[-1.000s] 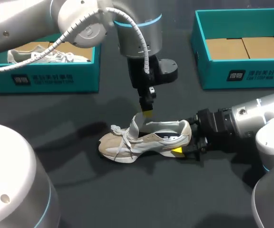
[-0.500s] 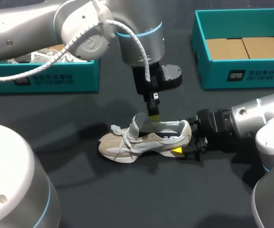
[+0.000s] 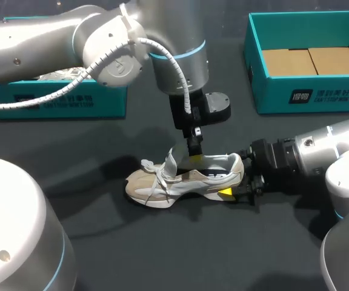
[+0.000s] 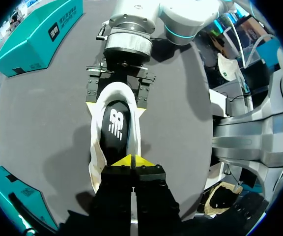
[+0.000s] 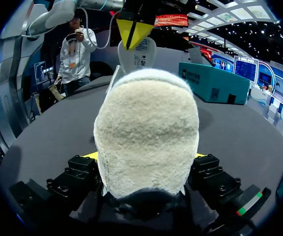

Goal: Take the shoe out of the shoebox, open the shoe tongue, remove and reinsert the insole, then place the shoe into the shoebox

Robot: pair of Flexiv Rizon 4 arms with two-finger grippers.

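One shoe [image 3: 183, 177] out on the table [image 3: 162, 254], lying just below the middle of the head view, toe toward the left, well clear of both boxes. Its tongue [image 3: 172, 160] stands up off the laces, so the mouth is wide open, and the left wrist view looks straight down onto the dark insole [image 4: 116, 129], seated flat inside.

At the heel [image 5: 146, 128], the right gripper [image 3: 235, 179] is clamped on from both sides, one yellow tip showing under the sole edge, pinning the shoe down. The left gripper [image 3: 194, 156] hangs right over the mouth, just behind the tongue, with its yellow tips pressed together. I can't make out anything pinched between them.

By my read, the tongue step is done and the insole removal is up. That calls for the left fingers to part, dip into the opening and nip the insole's rim, then peel it up and out while the right hand holds the heel firm.

Further out, the empty teal shoebox [image 3: 308, 94] waits at the upper right of the head view, and another teal box [image 3: 59, 100] sits upper left under the left arm.
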